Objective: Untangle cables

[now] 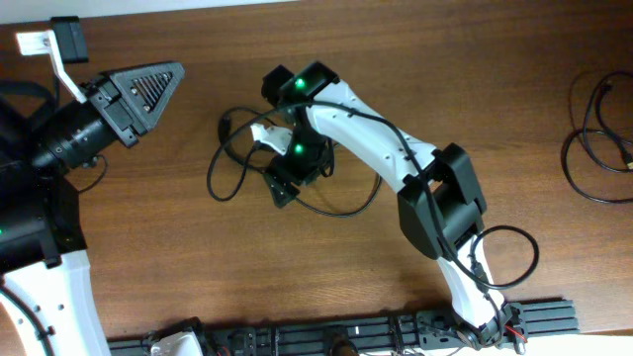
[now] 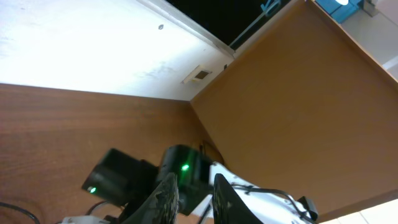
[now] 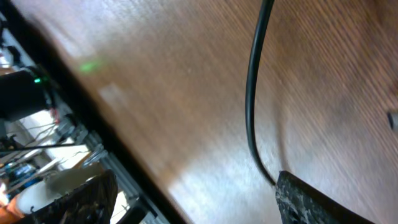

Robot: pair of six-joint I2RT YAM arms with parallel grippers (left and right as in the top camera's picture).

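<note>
A tangle of thin black cables [image 1: 220, 170] lies in loops on the wooden table left of centre, with a small plug [image 1: 226, 124] at its upper end. My right gripper [image 1: 284, 184] is down among these loops and is open. In the right wrist view one black cable [image 3: 250, 93] runs down to the right finger, and nothing lies between the open fingers [image 3: 193, 183]. My left gripper [image 1: 148, 89] hovers at the far left, apart from the cables, with its fingers [image 2: 194, 198] close together and empty. A second coiled bundle of cables [image 1: 596, 138] lies at the right edge.
A black rail [image 1: 396, 326] runs along the table's front edge. The right arm's own wire [image 1: 514, 259] loops near its base. The left arm's body [image 1: 40, 198] fills the left side. A wooden side panel [image 2: 298, 106] stands beyond the table.
</note>
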